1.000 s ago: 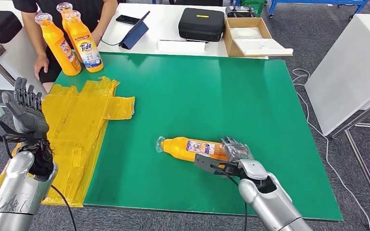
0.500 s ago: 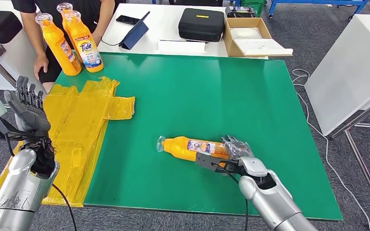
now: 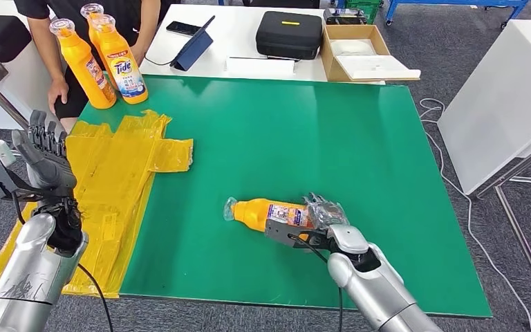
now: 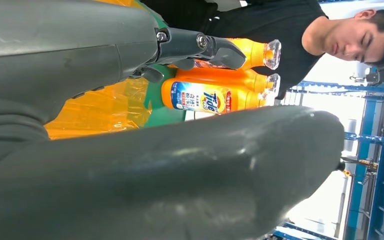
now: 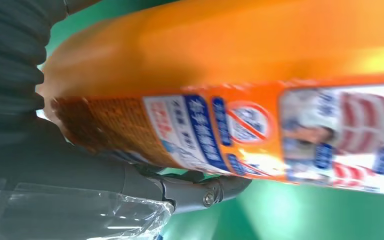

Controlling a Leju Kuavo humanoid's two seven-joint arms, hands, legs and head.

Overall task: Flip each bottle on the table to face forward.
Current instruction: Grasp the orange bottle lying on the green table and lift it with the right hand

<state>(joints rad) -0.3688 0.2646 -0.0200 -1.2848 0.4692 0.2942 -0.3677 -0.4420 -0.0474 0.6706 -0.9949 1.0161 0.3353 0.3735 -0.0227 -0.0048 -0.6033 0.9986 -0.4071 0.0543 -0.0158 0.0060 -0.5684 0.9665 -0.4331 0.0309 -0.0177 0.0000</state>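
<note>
An orange bottle (image 3: 266, 211) lies on its side on the green table (image 3: 297, 131), cap toward the left, a printed label facing up. My right hand (image 3: 318, 220) is open at its base end; close up, the bottle (image 5: 260, 95) rests against the fingers (image 5: 200, 190). Three more orange bottles (image 3: 104, 59) stand upright at the far left corner, one showing a Tide label (image 3: 126, 69); the bottles (image 4: 215, 85) are also in the left wrist view. My left hand (image 3: 41, 159) is raised off the table's left side, fingers straight and holding nothing.
A person (image 3: 62, 86) stands behind the upright bottles with a hand on the table edge. Crumpled yellow plastic (image 3: 121, 169) covers the table's left part. Beyond lie a black case (image 3: 289, 33), a cardboard box (image 3: 359, 52) and a tablet (image 3: 193, 45).
My right hand has shifted slightly left along the lying bottle. The left hand has barely moved.
</note>
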